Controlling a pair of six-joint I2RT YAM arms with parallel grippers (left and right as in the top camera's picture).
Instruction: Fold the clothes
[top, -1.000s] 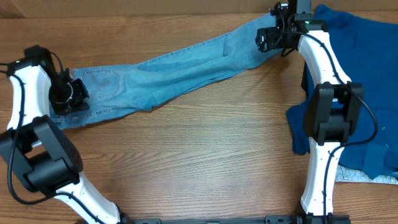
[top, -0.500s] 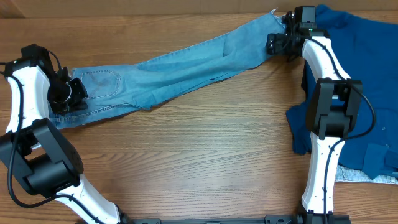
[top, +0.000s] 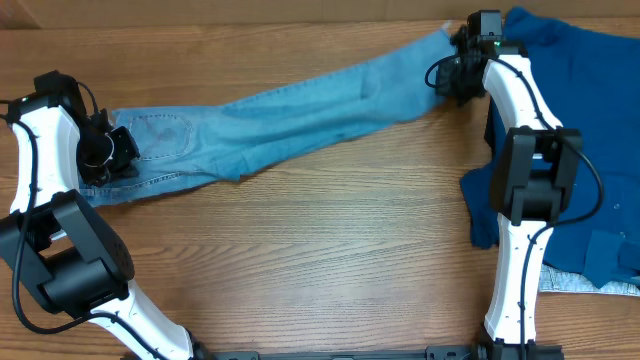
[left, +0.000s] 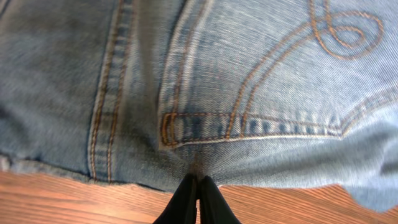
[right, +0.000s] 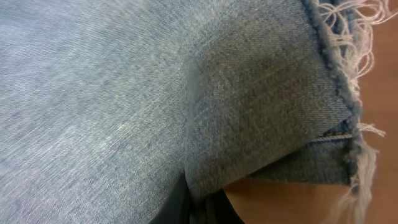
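Across the table (top: 330, 240) stretch the jeans (top: 290, 110), left tool (left: 198, 183) clenched on the waist, right tool (top: 440, 74) seemingly gripping the hem.

you've got even, soft light overhead, barely any shadows on the worktop (top: 330, 250). both wrist views are mostly sharp, denim (left: 249, 93) clear close up, edges softest.

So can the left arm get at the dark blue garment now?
Probably not: the left gripper is shut on the jeans far left; the dark blue garment lies beyond the right arm.
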